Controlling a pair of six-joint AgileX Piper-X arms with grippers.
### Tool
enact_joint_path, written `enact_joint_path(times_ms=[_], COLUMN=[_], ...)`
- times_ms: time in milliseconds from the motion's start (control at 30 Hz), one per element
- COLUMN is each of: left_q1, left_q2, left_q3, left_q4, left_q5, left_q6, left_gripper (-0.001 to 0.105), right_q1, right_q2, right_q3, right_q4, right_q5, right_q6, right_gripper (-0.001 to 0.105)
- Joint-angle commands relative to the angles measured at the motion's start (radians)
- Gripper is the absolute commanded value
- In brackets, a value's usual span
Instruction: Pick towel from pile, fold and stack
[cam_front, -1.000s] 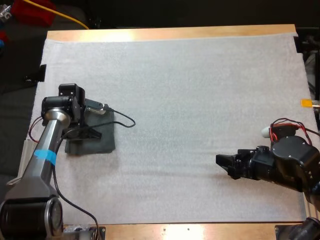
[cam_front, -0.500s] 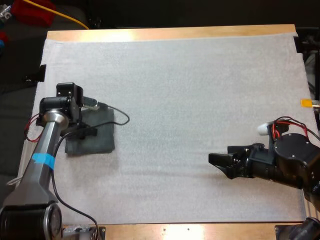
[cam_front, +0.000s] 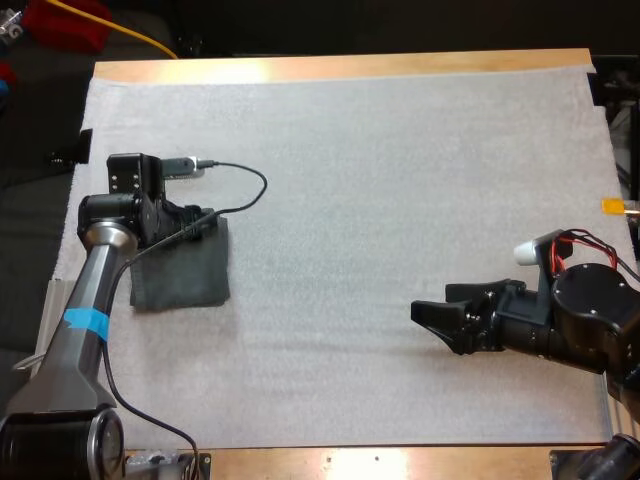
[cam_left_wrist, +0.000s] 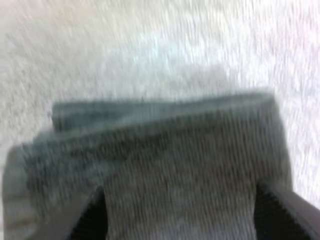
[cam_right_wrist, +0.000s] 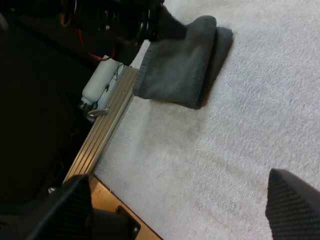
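Folded towel (cam_front: 185, 275) lay directly beneath the left claw (cam_front: 200, 222), whose jaws stood spread and empty over its far edge. Left arm judged nearer. Right claw (cam_front: 432, 308), likewise spread and empty, stood well apart.

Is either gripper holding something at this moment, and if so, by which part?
Nothing is held. The left gripper stands open over the folded towel; the right gripper is open above the mat.
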Motion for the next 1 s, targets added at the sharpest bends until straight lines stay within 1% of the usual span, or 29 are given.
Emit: enact_joint_path(times_ms=[0,400,533,733,833,967], left_q1=[-0.001,-0.001,-0.001,-0.001,-0.001,-0.001], left_q2=[0.009,0.173,0.199,0.163,0.107,0.012], left_q3=[-0.005,-0.005,-0.005,-0.009,-0.009,-0.009], left_q4=[-0.023,-0.037,-0.032,-0.010,0.004,0.055], left_q5=[0.000,0.000,0.006,0.008,0.005,0.000], left_q6=[-0.015,-0.022,-0.022,0.002,0.006,0.014], left_gripper=[0.060,0.060,0.060,0.060,0.060,0.060], right_q1=[0.001,0.001,0.001,0.001,0.001,0.001], right_q2=[-0.004,-0.004,-0.004,-0.004,-0.004,-0.004], right_q3=[-0.006,-0.006,-0.006,-0.006,-0.006,-0.006], right_q4=[-0.014,-0.014,-0.014,-0.014,-0.014,-0.014], right_q5=[-0.012,-0.012,-0.012,-0.012,-0.012,-0.012], right_q6=[0.003,0.007,0.007,0.007,0.007,0.007], right_gripper=[0.070,0.070,0.070,0.070,0.070,0.070])
